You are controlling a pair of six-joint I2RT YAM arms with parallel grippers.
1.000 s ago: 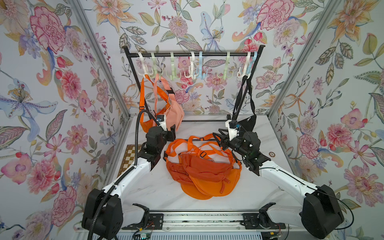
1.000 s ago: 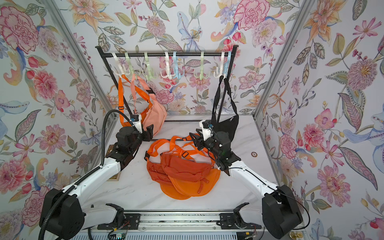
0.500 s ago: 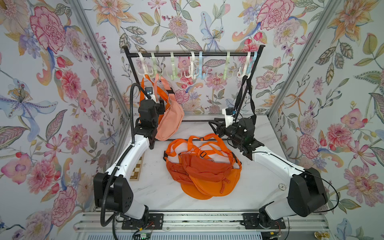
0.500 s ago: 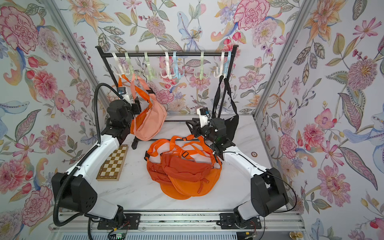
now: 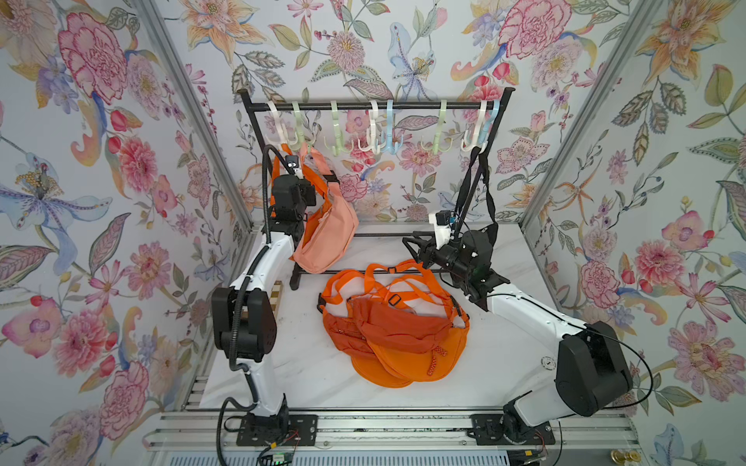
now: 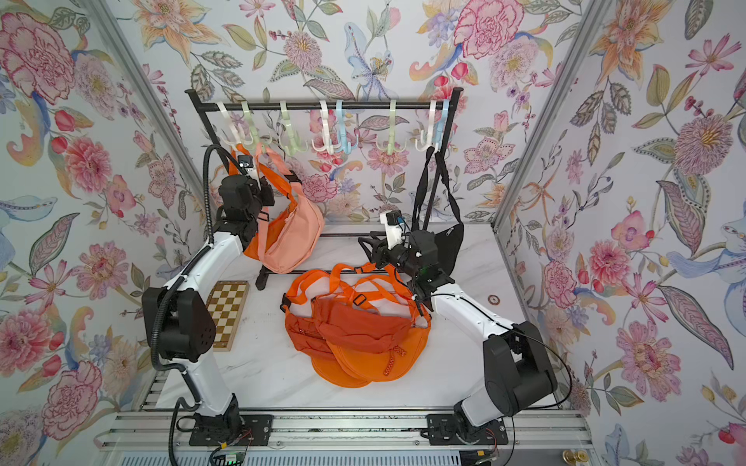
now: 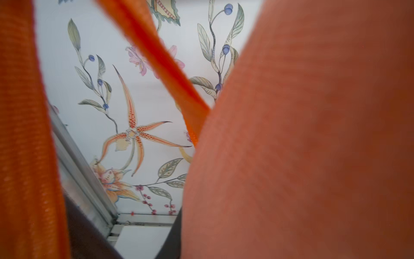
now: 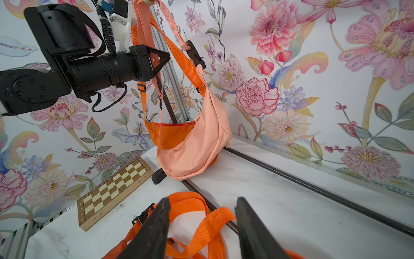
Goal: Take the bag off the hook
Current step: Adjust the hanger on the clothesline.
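On rack (image 5: 363,105): 8 hooks (image 5: 337,133), 3 bags (image 5: 327,234) | left fingers (image 8: 156,60) unclear | right fingers (image 8: 156,228) apart

Floral wallpaper (image 5: 101,201), white marble tabletop (image 5: 315,387)

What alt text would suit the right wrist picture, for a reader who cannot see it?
A peach bag hangs by its straps from a rack, an orange bag behind it, and the left gripper is at the straps high up. In front, the right gripper holds its fingers apart over loose orange straps on the white table; a chessboard lies near.
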